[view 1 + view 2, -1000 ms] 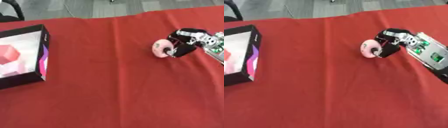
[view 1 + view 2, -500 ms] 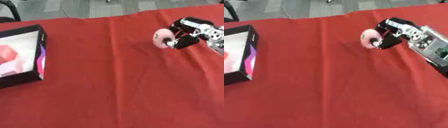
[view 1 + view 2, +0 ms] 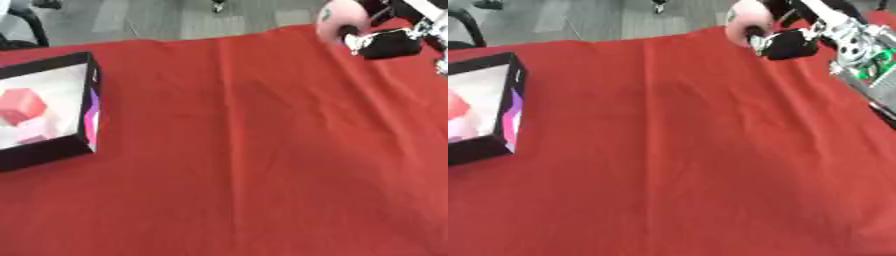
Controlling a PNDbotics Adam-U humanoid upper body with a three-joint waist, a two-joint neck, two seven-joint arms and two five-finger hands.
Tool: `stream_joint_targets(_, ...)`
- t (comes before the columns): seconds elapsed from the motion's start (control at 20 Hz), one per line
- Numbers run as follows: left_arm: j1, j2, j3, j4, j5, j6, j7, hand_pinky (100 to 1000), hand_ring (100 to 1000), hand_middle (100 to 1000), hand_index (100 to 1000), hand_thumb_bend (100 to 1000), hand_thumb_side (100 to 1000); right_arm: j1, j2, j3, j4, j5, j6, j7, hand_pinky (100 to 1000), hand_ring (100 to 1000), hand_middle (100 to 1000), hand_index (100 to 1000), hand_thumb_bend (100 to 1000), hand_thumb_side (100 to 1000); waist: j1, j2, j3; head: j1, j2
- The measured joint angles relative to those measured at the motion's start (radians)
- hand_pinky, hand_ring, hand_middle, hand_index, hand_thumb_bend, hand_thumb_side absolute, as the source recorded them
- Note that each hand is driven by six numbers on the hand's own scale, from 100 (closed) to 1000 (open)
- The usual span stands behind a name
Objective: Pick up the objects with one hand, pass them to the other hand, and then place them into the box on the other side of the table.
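Right hand: far right, raised above the far edge of the table, fingers curled around a pink round object; the object sits at the hand's left side, clear of the cloth.
Left hand: in neither view.
Box: black-walled, pale inside, at the left edge of the table, well apart from the hand.
Box contents: a red block with a paler pink piece beside it.
Table cover: red tablecloth, lightly creased.
Beyond the far edge: grey floor.

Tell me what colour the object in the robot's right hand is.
Pale pink object, held in the right hand; right eye view shows it best.
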Motion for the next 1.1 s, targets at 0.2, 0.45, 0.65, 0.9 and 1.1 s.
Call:
stream_joint_targets(0.2,-0.007,0.01,0.0,0.003,0.001,-0.001,0.0,810,767,637,766,100,608,-0.019,0.054,0.018,-0.001,0.034,-0.006,-0.037,669,697,474,573,137,100,0.0,-0.014,-0.012,0.017,0.0)
stream_joint_targets(0.45,-0.037,0.031,-0.004,0.003,-0.001,-0.007,-0.016,811,768,641,768,100,582,-0.039,0.13,0.052,-0.001,0.092,-0.009,-0.099,656,696,474,574,128,100,0.0,-0.023,-0.024,0.028,0.0)
stream_joint_targets(0.65,-0.072,0.05,-0.027,0.001,-0.016,-0.015,-0.07,811,768,646,770,100,563,-0.051,0.178,0.089,-0.001,0.121,-0.011,-0.151,645,695,474,576,119,100,0.0,-0.027,-0.027,0.034,0.002)
stream_joint_targets(0.9,-0.119,0.069,-0.065,-0.004,-0.043,-0.026,-0.164,808,766,650,771,100,537,-0.065,0.218,0.13,-0.001,0.12,-0.007,-0.199,633,693,473,577,103,100,0.0,-0.028,-0.028,0.035,0.004)
stream_joint_targets(1.1,-0.159,0.07,-0.101,-0.004,-0.073,-0.036,-0.235,806,764,657,774,100,519,-0.081,0.247,0.163,-0.001,0.112,0.0,-0.219,626,691,473,578,100,100,0.0,-0.038,-0.027,0.038,0.006)
